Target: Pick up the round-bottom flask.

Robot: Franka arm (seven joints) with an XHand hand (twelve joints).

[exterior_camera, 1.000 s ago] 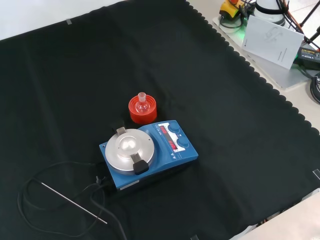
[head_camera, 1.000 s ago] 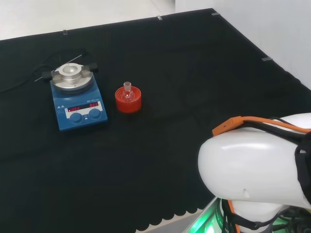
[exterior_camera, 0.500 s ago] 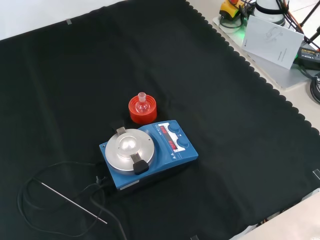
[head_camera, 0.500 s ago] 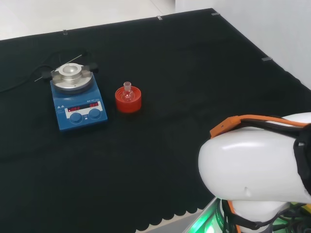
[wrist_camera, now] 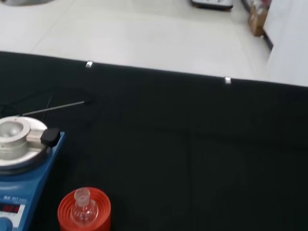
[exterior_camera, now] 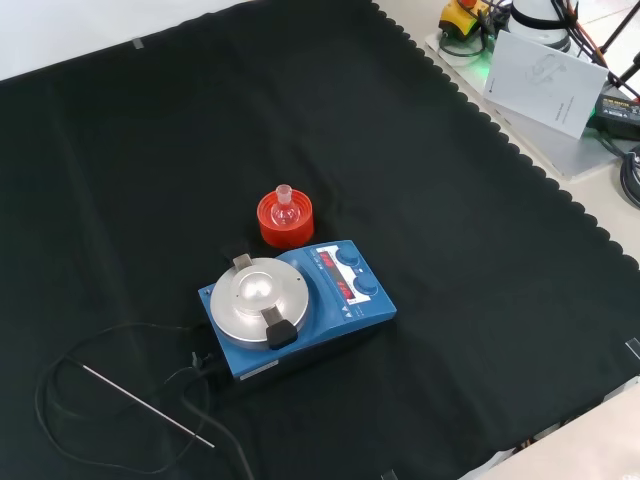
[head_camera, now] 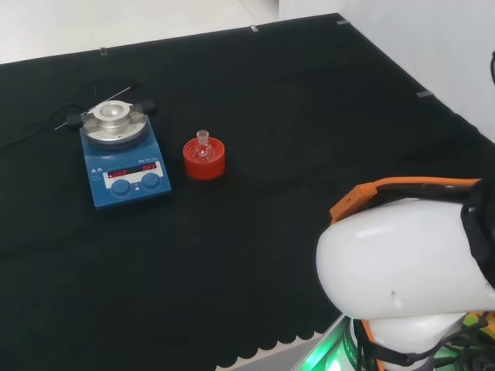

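A small clear round-bottom flask [head_camera: 203, 147] stands upright on a red ribbed ring stand [head_camera: 204, 160] near the middle of the black cloth. In the front view the flask [exterior_camera: 285, 207] and its stand [exterior_camera: 285, 222] sit just above the blue stirrer. The wrist view looks at the flask [wrist_camera: 82, 209] on its red stand [wrist_camera: 84, 211] from some way off. Nothing touches the flask.
A blue magnetic stirrer [head_camera: 122, 163] with a round metal top plate [exterior_camera: 257, 297] stands beside the stand, to its left in the head view. Its black cable and a thin metal probe [exterior_camera: 147, 405] lie on the cloth beyond it. The arm's white link [head_camera: 402, 270] fills the head view's lower right.
The arm's white link and its orange cable have shifted slightly upward in the head view. The flask, stand and stirrer have stayed put.
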